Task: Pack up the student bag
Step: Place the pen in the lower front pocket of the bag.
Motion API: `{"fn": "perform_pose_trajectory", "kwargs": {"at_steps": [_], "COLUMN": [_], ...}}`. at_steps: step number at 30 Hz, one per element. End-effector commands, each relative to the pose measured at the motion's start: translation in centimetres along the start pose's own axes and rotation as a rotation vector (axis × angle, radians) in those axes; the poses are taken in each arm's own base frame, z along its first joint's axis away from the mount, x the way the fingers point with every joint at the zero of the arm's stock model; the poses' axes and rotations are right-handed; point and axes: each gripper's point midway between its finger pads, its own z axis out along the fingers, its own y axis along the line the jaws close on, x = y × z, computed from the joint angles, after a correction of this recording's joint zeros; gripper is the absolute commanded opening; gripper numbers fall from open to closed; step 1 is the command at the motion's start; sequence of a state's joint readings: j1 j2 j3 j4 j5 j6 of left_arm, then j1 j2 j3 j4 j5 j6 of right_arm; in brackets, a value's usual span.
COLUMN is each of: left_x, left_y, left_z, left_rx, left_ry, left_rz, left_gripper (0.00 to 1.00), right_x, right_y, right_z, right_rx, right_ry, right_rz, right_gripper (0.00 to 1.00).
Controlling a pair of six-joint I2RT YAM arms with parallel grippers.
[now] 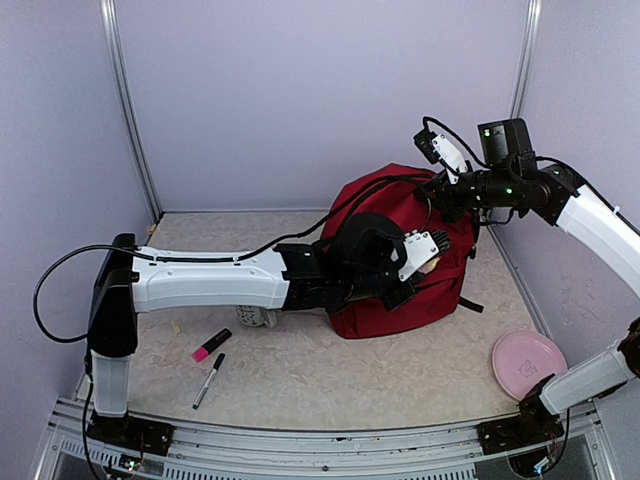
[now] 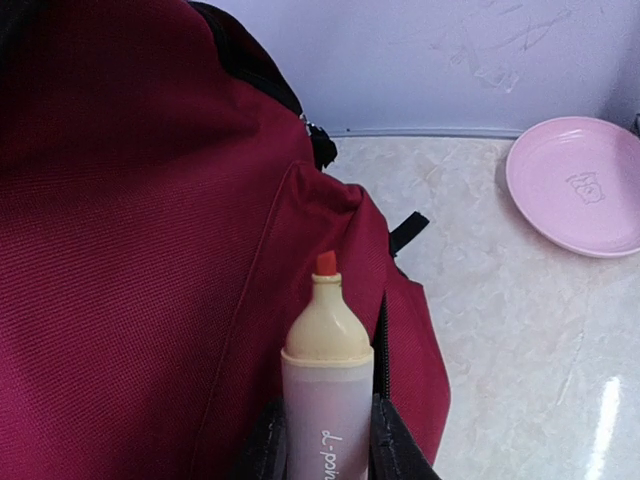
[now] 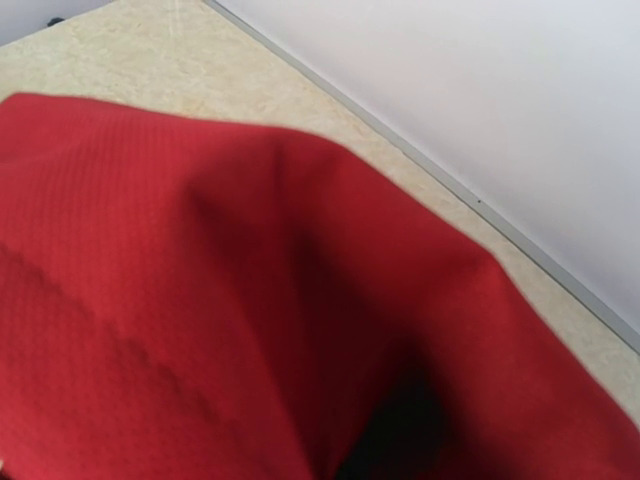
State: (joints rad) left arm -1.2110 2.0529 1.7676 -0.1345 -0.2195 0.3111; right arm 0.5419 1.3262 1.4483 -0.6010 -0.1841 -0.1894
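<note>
Bag first: it stands upright toward the far right part of the table, its back close to the rear wall, red cloth with a black zip. In my left wrist view the bag fills the left half, its front pocket bulging out with a black zip line running down the pocket's edge. In my right wrist view the bag is all I see besides a strip of table and wall, and its cloth gathers in folds that run down to the bottom middle.

My right gripper sits at the bag's top, pressed together and pinching that gathered cloth; its fingers do not show in its own camera.

My left gripper hangs in front of the bag's face, narrowly parted and pinching an orange highlighter by its pale barrel. My left gripper holds it with the orange tip up, just beside the pocket's zip; whether the tip touches cloth I cannot tell.

Well apart from the bag, a pink plate lies by the near right corner. A pink highlighter and a black marker lie close together toward the near left.
</note>
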Motion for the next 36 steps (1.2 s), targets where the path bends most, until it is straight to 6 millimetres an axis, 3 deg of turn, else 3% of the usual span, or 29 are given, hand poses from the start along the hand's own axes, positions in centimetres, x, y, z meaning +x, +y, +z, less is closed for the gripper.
{"fn": "perform_pose_trajectory", "kwargs": {"at_steps": [1,4,7,12,17,20,23,26,31,34,36], "left_x": [0.5,2.9,4.7,5.2,6.2,8.6,10.5,10.9,12.0,10.9,9.5], "left_y": [0.7,-0.2,0.2,1.4,0.3,0.9,-0.4,-1.5,-0.6,-0.7,-1.2], "left_z": [1.7,3.5,5.0,5.9,5.3,4.9,4.4,4.2,4.5,4.2,3.8], "left_rx": [-0.125,-0.121,-0.16,-0.149,-0.068,-0.057,0.037,0.077,0.025,0.041,0.06], "left_ry": [0.01,0.069,0.127,0.19,0.298,0.4,0.46,0.476,0.532,0.505,0.455], "left_rz": [0.109,0.155,0.159,0.083,0.066,0.028,0.029,0.097,0.169,0.173,0.182], "left_gripper": [0.08,0.08,0.07,0.08,0.22,0.27,0.3,0.32,0.31,0.34,0.44], "right_x": [-0.4,-0.6,-0.7,-0.6,-0.8,-1.1,-1.3,-1.5,-1.8,-1.8,-1.8], "right_y": [0.3,0.3,0.4,0.5,0.3,0.4,0.4,0.4,0.6,0.5,0.5], "right_z": [-0.1,-0.2,-0.3,-0.4,-0.9,-1.2,-1.3,-1.3,-1.5,-1.6,-1.4], "right_rx": [-0.023,-0.027,-0.028,-0.033,-0.016,-0.021,-0.023,-0.027,-0.037,-0.032,-0.031], "right_ry": [-0.016,-0.021,-0.027,-0.021,-0.029,-0.041,-0.044,-0.047,-0.053,-0.052,-0.051], "right_rz": [0.022,0.021,0.021,0.025,0.022,0.022,0.02,0.026,0.035,0.035,0.036], "right_gripper": [0.0,0.0,0.0,0.0,0.01,0.02,0.02,0.02,0.04,0.04,0.04]}}
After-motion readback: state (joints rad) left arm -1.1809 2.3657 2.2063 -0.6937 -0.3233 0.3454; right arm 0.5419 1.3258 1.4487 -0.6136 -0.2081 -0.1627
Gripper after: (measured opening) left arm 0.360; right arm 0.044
